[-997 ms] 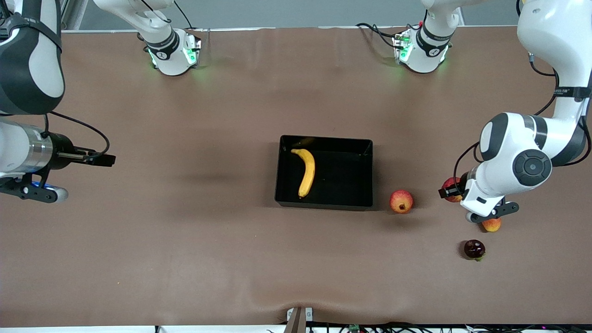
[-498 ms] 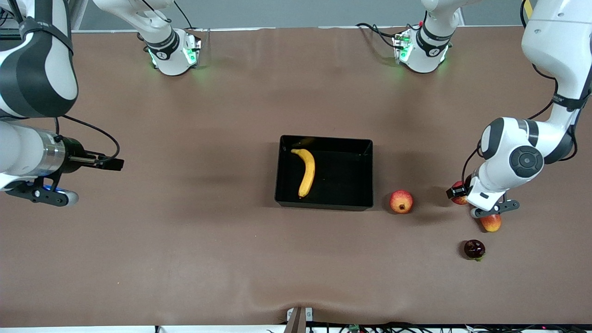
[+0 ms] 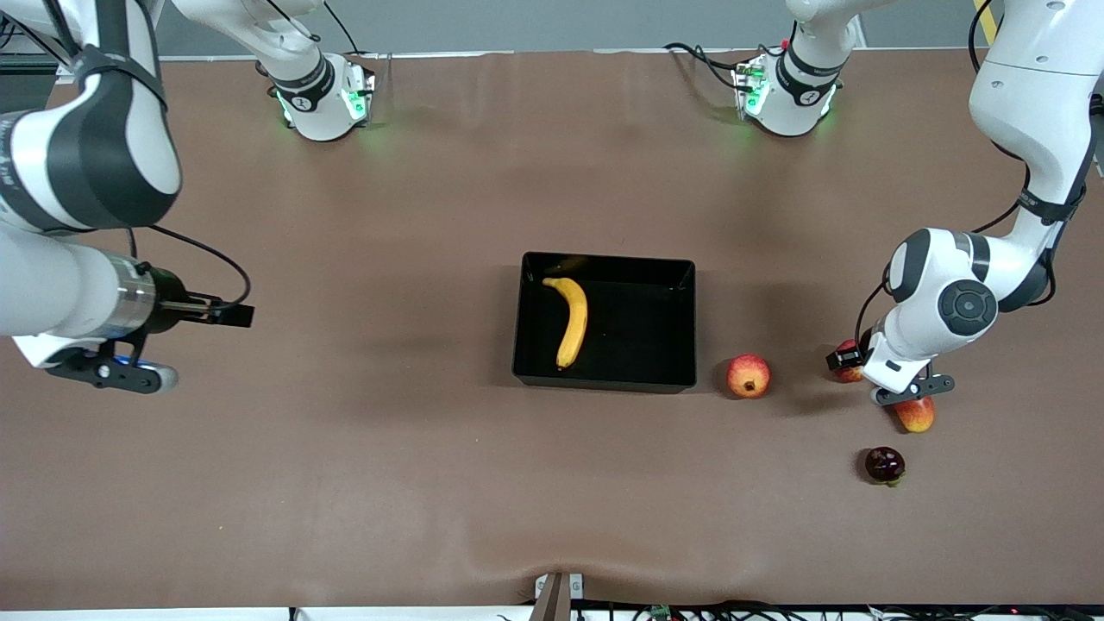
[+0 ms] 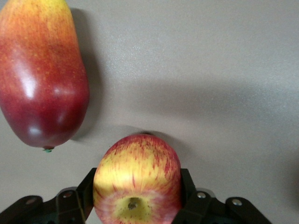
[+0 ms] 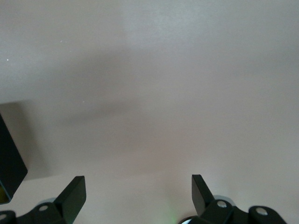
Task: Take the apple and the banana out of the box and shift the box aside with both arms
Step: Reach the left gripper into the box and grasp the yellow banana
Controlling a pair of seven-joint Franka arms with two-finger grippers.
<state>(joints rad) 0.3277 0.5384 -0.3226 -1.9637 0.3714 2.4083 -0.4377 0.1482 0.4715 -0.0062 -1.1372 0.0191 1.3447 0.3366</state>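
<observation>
Nearest the front camera, a small dark red fruit (image 3: 885,465) sits on the brown table (image 3: 345,483), toward the left arm's end. A bit farther from the camera lies a red and yellow mango (image 3: 916,415). Just beside the mango, the left claw (image 3: 847,360) is low over the table and squeezes a little red apple (image 4: 137,182) with yellow streaks between its two black fingers (image 4: 189,186). In the left wrist view the apple fills the gap between them, and the mango (image 4: 41,74) lies close by without touching it.

A round orange-red fruit (image 3: 748,376) with a dark end sits between the left claw and the box. The black box (image 3: 638,379) rests in the middle of the table. A long yellow banana (image 3: 571,320) lies inside it, on the side toward the right arm's end.

The right claw (image 3: 235,315) hangs over bare table, well apart from the box. Its fingers (image 5: 74,196) are spread wide and hold nothing.
</observation>
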